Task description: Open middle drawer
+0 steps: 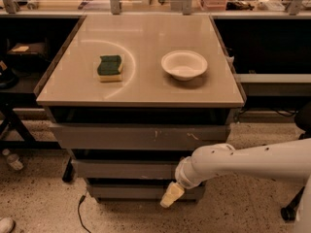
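Your end effector (pixel 172 194) hangs just below the middle drawer (pixel 121 169); I cannot tell its opening. A sponge (pixel 110 68) and a bowl (pixel 184 64) sit apart on the counter (pixel 141 90).

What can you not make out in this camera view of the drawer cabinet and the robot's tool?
Middle drawer: its inside, hidden under the top drawer; its right end, hidden by the arm.
Tool, low before the bottom drawer: whether it touches any front.
Arm: its base, cut off by the right edge.
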Tool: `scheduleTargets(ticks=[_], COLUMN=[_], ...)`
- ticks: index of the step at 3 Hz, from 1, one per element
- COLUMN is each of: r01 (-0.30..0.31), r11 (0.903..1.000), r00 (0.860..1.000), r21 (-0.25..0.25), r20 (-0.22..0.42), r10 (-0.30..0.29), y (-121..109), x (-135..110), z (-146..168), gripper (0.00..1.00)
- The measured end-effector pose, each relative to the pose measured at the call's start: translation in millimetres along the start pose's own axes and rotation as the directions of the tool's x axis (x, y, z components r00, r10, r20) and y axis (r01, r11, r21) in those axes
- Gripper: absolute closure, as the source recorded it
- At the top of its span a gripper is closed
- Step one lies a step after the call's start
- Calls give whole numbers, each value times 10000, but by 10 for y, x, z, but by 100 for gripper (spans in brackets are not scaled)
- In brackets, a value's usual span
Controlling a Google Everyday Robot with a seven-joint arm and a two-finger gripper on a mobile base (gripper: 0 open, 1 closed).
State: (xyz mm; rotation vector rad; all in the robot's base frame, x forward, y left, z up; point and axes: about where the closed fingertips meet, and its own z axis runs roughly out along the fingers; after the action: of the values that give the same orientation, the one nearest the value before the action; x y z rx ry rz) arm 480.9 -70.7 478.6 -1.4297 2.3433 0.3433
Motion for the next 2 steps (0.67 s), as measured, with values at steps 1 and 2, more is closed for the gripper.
scheduleTargets(ticks=[1, 2], r01=[-22, -64], r11=[9999, 9998], r00=[10000, 10000], r21=[134, 188], r20=[-28, -75], r10=[22, 65], y=[-118, -203], x=[-6, 6], z=[75, 188], gripper=[0, 0])
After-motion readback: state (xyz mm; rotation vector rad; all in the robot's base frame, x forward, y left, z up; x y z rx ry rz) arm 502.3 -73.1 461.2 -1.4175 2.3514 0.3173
